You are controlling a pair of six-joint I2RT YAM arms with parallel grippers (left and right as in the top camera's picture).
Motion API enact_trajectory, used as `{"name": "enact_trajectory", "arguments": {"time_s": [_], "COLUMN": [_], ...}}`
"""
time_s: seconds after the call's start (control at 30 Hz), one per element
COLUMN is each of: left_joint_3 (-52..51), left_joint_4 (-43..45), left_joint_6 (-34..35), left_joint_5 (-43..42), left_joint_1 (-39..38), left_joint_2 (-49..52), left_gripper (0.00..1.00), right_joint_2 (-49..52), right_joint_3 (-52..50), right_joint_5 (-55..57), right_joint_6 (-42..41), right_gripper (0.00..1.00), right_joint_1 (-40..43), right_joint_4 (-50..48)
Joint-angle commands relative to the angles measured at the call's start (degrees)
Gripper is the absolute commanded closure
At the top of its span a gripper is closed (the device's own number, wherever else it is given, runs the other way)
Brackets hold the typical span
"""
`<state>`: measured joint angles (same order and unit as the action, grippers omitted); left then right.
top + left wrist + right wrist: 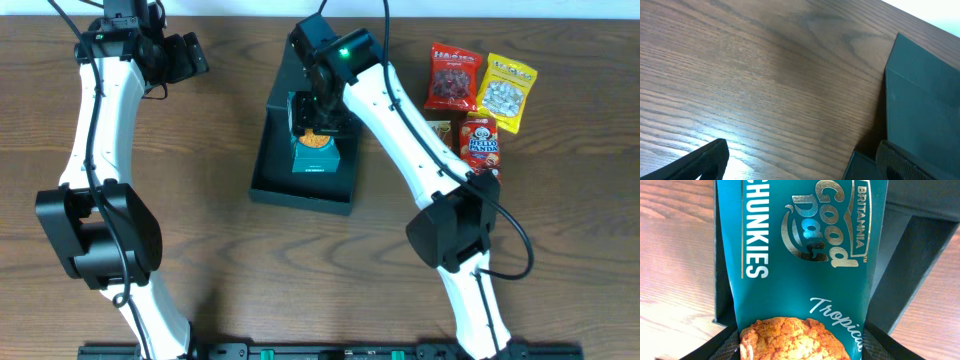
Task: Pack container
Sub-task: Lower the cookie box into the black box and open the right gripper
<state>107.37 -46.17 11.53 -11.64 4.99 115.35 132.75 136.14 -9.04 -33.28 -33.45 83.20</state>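
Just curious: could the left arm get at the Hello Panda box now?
Probably not: the Hello Panda box sits beyond the container and the right arm, which holds a cookie packet.

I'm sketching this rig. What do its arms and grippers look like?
The left arm and right arm match: white link shells, bulky black joints, black cables. Their fingers are black. A green light glows near the right wrist.

Readable print on the snack packs

The teal cookie pack (800, 280) reads "BRITANNIA Good Day", "CHUNKIES" and a cut-off "Tropic". The red box (481, 140) reads "HELLO PANDA". Lettering on the red packet (453, 77) and the yellow packet (507, 90) is too small to read.
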Motion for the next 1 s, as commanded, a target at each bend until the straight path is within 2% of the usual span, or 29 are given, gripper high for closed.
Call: {"name": "enact_trajectory", "arguments": {"time_s": [0.0,0.1,0.2,0.4,0.47,0.57,0.6,0.87,0.97], "left_joint_3": [0.2,0.2,0.2,0.2,0.2,0.2,0.2,0.2,0.2], "left_joint_4": [0.0,0.0,0.0,-0.1,-0.1,-0.1,-0.2,-0.9,-1.3], "left_joint_6": [-1.2,-1.0,-1.0,-1.0,-1.0,-0.8,-0.8,-0.1,-0.1], "left_joint_5": [0.2,0.2,0.2,0.1,0.0,0.0,0.0,-0.5,-0.5], "left_joint_1": [0.2,0.2,0.2,0.2,0.3,0.3,0.3,0.2,0.3], "left_joint_2": [0.0,0.0,0.0,0.0,0.0,0.0,0.0,0.0,0.0], "left_gripper": [0.05,0.05,0.05,0.05,0.05,0.05,0.05,0.05,0.05], "right_joint_2": [0.0,0.0,0.0,0.0,0.0,0.0,0.0,0.0,0.0], "right_joint_3": [0.5,0.5,0.5,0.4,0.3,0.1,0.0,0.0,0.0], "right_joint_5": [0.7,0.7,0.7,3.0,4.0,5.4,6.2,9.9,8.8], "right_joint_6": [-4.5,-5.0,-5.7,-8.5,-9.8,-10.9,-10.9,-10.7,-5.0], "right_gripper": [0.39,0.45,0.47,0.45,0.39,0.04,0.01,0.01,0.01], "right_joint_1": [-1.2,-1.9,-3.1,-6.3,-7.2,-8.3,-8.7,-8.0,-7.3], "right_joint_4": [-0.1,0.1,0.5,0.5,0.4,0.4,0.3,0.0,1.3]}}
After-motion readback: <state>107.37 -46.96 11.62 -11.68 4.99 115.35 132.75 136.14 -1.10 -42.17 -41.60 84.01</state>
